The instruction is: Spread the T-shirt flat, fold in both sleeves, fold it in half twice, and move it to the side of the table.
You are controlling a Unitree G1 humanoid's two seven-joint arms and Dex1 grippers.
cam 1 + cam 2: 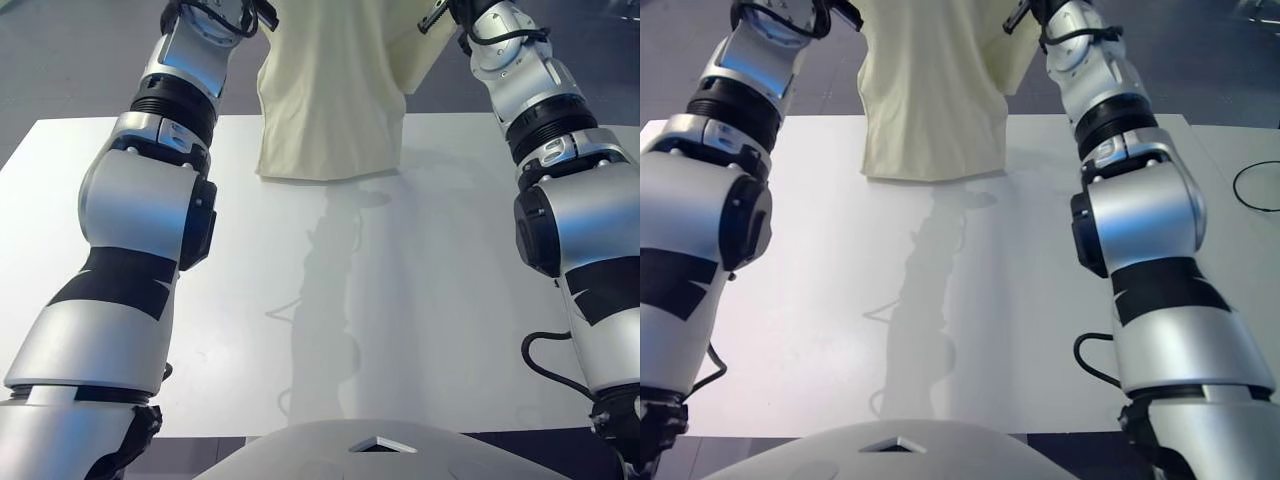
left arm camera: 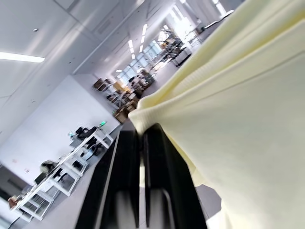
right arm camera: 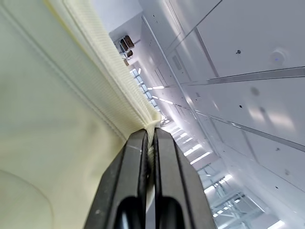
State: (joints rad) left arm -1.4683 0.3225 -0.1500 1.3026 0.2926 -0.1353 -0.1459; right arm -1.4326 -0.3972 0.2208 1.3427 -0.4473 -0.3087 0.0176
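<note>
While both arms hold it up, the pale yellow T-shirt [image 1: 330, 100] hangs straight down below the jaws, long axis vertical, hem meeting the white table [image 1: 420, 300] near its far edge. My right gripper [image 3: 151, 136] is pinched on a ribbed seam. My left gripper [image 2: 142, 138] seems clamped on the fabric edge, though cloth hides its tips. Spreading, I judge, means drawing it toward the near edge.
</note>
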